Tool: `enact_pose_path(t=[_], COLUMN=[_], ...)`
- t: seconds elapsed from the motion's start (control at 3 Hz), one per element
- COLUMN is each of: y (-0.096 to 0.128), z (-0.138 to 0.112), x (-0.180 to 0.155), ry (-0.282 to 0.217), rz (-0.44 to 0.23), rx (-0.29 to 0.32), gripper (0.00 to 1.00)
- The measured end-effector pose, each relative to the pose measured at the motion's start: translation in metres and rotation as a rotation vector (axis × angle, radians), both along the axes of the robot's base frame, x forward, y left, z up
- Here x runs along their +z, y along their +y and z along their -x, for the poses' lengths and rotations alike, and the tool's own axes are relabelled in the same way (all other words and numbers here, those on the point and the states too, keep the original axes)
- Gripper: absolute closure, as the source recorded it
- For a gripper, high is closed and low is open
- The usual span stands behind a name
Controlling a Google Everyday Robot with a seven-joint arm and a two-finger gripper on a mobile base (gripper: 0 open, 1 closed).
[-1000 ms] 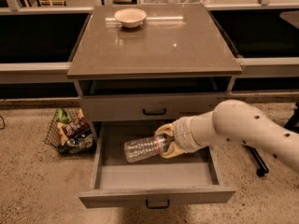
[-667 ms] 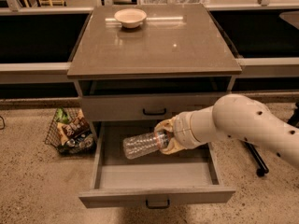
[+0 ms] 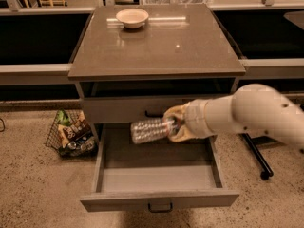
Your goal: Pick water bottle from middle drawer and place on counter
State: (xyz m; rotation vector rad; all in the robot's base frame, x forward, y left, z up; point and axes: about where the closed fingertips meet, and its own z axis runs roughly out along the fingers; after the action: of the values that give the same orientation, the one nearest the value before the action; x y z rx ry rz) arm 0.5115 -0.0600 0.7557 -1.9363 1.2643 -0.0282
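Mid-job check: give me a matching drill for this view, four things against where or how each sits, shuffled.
1 water bottle
2 bowl
3 middle drawer
4 wire basket

A pulled open
B on the floor, at the left
C on the counter, far side
D held sideways in the end effector, above the drawer

Pairs: 1-D, 2-C, 3-A, 4-B

Counter (image 3: 190, 56) bears bowl (image 3: 132, 18); pincer (image 3: 172, 126) over middle drawer (image 3: 156, 177)

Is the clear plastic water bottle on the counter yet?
No, the end effector holds the clear ribbed plastic bottle over the open grey drawer, below the glossy grey-brown counter.
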Motion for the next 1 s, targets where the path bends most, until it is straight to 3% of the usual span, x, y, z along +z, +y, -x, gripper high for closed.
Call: enact_pose_path(t=[0.33, 0.67, 1.0], y=[-0.026, -0.054, -0.054], z=[-0.038, -0.075, -0.075], x=[0.083, 0.151, 0.151], ry=[-0.165, -0.281, -0.281], rz=[-0.060, -0.127, -0.127], rx=[-0.048, -0.097, -0.097], gripper=[1.00, 1.00, 1.00])
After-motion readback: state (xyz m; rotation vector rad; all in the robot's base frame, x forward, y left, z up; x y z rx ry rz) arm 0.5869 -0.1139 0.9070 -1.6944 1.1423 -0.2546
